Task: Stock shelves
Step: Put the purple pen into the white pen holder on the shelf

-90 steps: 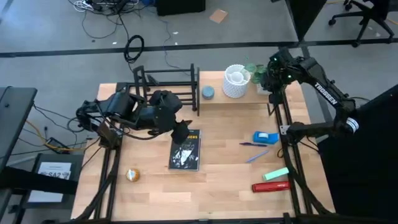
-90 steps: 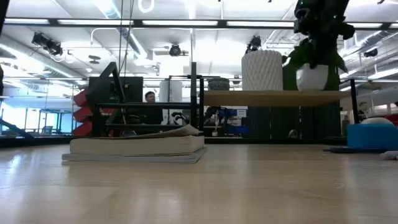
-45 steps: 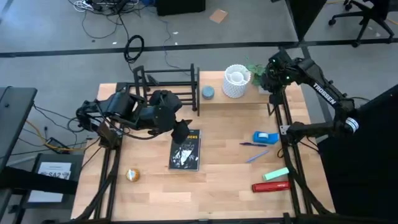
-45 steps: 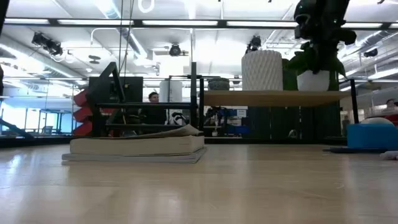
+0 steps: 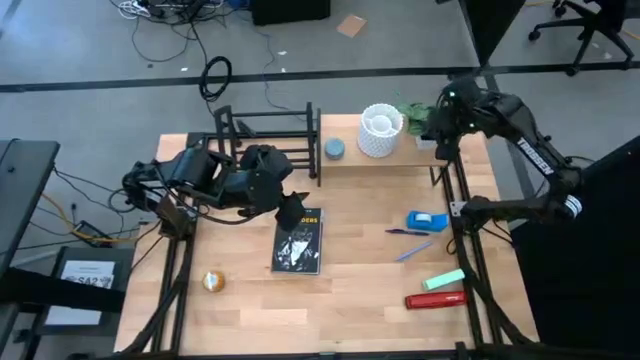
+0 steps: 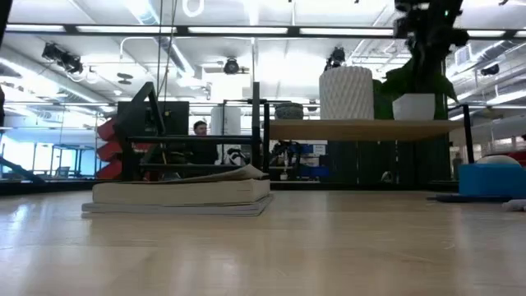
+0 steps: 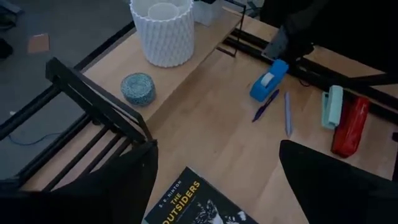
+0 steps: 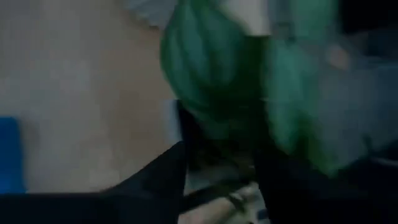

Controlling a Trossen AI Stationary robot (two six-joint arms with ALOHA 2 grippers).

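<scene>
A potted plant with green leaves (image 6: 423, 70) stands in its white pot (image 6: 413, 107) on the wooden board shelf (image 6: 362, 128), at the board's right end, next to a white ribbed vase (image 5: 380, 130). My right gripper (image 6: 427, 12) is just above the leaves, fingers apart (image 8: 221, 186). The black bar rack (image 5: 265, 135) stands left of the board. A book (image 5: 299, 242) lies flat on the table. My left gripper (image 5: 291, 212) hovers open over its far end, and the book's cover (image 7: 199, 208) shows between its fingers. My right gripper points down into the plant's leaves (image 8: 211, 68). The blurred wrist view shows leaves right in front of the parted fingers, and I cannot tell whether they touch them. The pot stands upright on the board by itself.
A small blue-grey round box (image 5: 334, 149) sits on the board's left end. On the table's right lie a blue tape dispenser (image 5: 427, 221), pens (image 5: 410, 240), a green bar (image 5: 443, 279) and a red case (image 5: 435, 299). A small ball (image 5: 212, 282) lies near left.
The potted plant has come down from a slight tilt just above the board and now stands upright on it. My right gripper is still right at the plant's leaves.
</scene>
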